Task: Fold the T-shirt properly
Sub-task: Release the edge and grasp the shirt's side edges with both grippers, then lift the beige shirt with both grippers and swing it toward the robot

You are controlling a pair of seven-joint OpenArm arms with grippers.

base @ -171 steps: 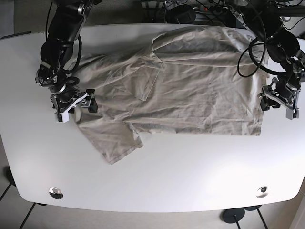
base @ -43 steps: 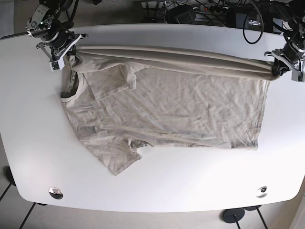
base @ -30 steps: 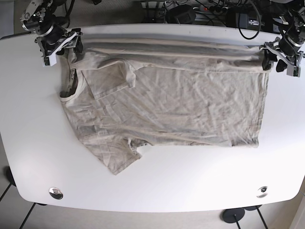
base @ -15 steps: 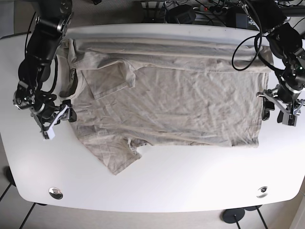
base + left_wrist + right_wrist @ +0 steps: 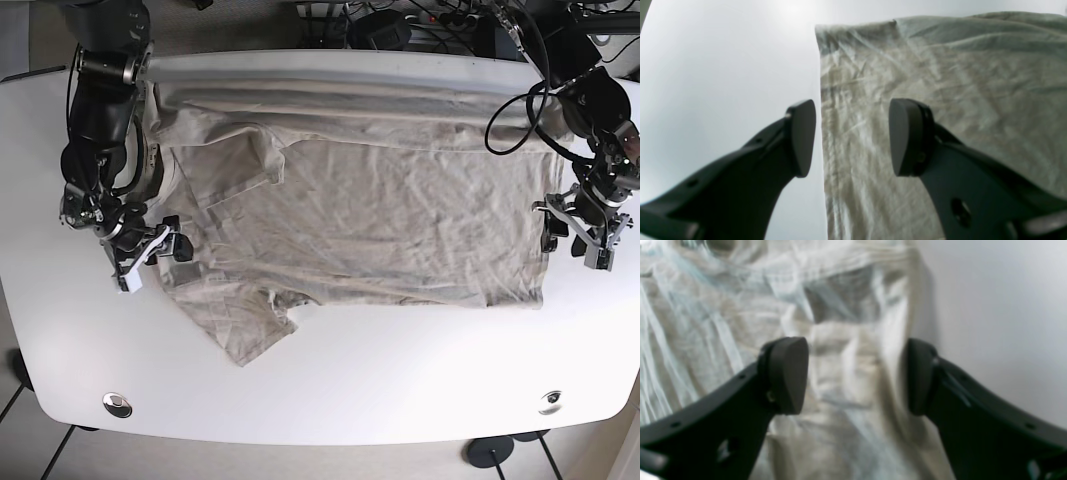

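In the base view, the right gripper (image 5: 150,257) is seen at the T-shirt's (image 5: 370,190) left edge, fingers (image 5: 786,373) spread apart over the cloth. The T-shirt lies partly folded and rumpled on the white worktop (image 5: 400,370). The left gripper (image 5: 575,240) straddles its right hem, fingers (image 5: 801,136) parted.

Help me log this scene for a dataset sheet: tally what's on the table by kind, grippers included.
T-shirt: 1
Grippers: 2, the left gripper and the right gripper
Round metal fittings in the table: 2
Total: 5
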